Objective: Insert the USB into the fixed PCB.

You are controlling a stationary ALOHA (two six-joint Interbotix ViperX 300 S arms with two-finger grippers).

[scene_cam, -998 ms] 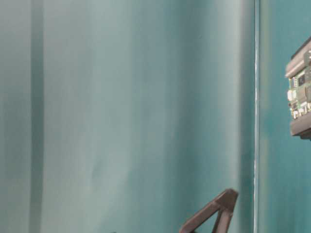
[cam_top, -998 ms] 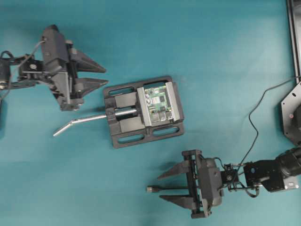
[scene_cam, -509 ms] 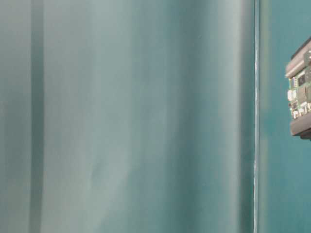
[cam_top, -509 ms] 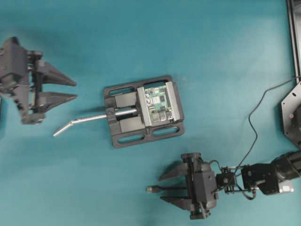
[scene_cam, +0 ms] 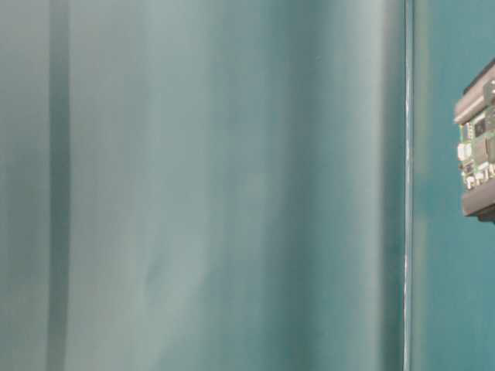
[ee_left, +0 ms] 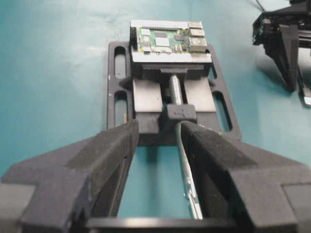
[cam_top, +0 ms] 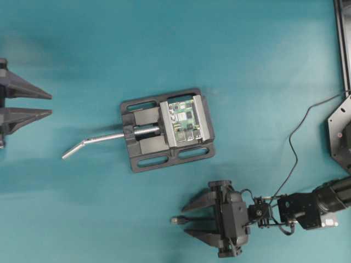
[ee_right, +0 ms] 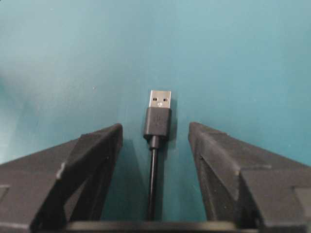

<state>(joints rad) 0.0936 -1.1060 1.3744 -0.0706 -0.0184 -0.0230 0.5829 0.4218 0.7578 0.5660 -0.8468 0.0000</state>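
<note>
Teal tabletop carries the USB flat between the spread, empty fingers of the right gripper, in front of the fixed PCB; light, rigid and small, it looks best pinched by its dark plastic body, its thin cable trailing limply.

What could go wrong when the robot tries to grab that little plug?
The USB lies flat on the table between the open right tool, untouched, so closing fingers might nudge or twist it rather than grip it. Its thin cable could tug it sideways. The fixed PCB is small, so a tilted plug may miss.
</note>
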